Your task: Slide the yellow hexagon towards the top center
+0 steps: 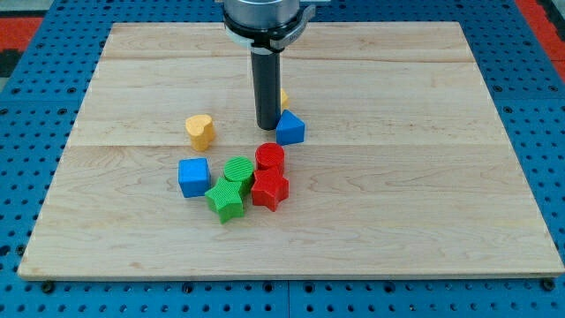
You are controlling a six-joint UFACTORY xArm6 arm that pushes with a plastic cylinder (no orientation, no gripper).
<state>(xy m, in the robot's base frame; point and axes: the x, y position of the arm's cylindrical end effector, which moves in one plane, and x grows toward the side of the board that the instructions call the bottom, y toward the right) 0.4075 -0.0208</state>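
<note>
The yellow hexagon (283, 98) is almost wholly hidden behind my rod; only a small yellow sliver shows at the rod's right side, near the board's middle. My tip (267, 127) rests on the board just below that sliver and just left of the blue triangular block (290, 129). A yellow heart-shaped block (200, 131) lies to the tip's left.
Below the tip is a cluster: a red cylinder (269, 158), a red star-like block (269, 189), a green block (238, 170), a green star-like block (225, 201) and a blue cube (193, 177). The wooden board (424, 177) sits on a blue pegboard surface.
</note>
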